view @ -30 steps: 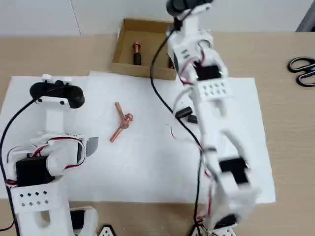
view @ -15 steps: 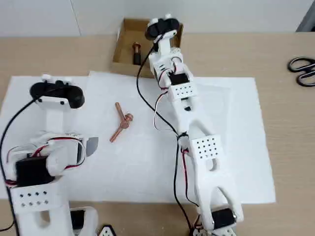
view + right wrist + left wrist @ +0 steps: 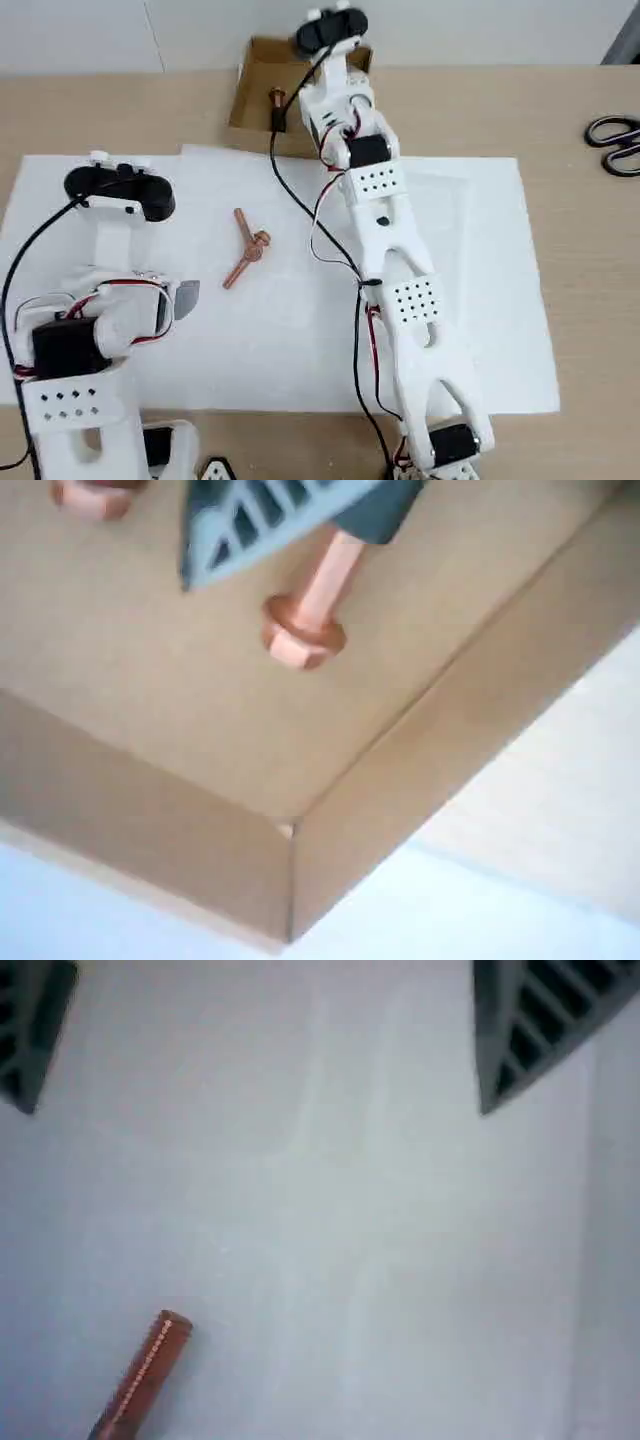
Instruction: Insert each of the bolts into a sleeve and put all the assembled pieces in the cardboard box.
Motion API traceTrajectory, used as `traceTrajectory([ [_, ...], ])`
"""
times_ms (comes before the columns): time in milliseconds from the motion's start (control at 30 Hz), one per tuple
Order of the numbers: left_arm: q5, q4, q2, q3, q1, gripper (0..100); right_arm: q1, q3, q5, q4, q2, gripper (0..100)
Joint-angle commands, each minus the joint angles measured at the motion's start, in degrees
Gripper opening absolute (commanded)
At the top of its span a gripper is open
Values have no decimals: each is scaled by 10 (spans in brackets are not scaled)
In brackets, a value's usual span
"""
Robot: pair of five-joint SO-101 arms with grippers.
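Right gripper (image 3: 320,550): clenched on a bolt (image 3: 303,638), hex head pointing down, inside the box (image 3: 400,810) close to one corner. I cannot tell whether the head touches the floor.

Box contents: one other piece (image 3: 277,108) standing upright on the floor beside the held bolt, apart from it.

Left gripper (image 3: 258,1100): released, fingers wide apart, hanging over the paper (image 3: 400,1260).

Loose pair (image 3: 247,247): two copper pieces crossed on the paper between my arms, well apart from the box.

Scissors (image 3: 613,143): on the bare table at the far right.
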Motion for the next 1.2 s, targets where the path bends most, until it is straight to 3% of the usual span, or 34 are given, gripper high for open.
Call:
traceTrajectory([
  [0, -4, 1, -7, 0, 0, 265, 1, -54, 5, 80, -51, 173],
  [533, -4, 4, -7, 0, -2, 265, 8, -52, 3, 506, -348, 173],
  [767, -4, 28, -7, -3, -2, 265, 44, -33, 4, 524, -471, 173],
  [933, -4, 29, -7, -3, -4, 265, 59, 143, 4, 525, -615, 172],
  [1167, -4, 29, -7, -3, -4, 265, 56, 620, 3, 515, -859, 172],
])
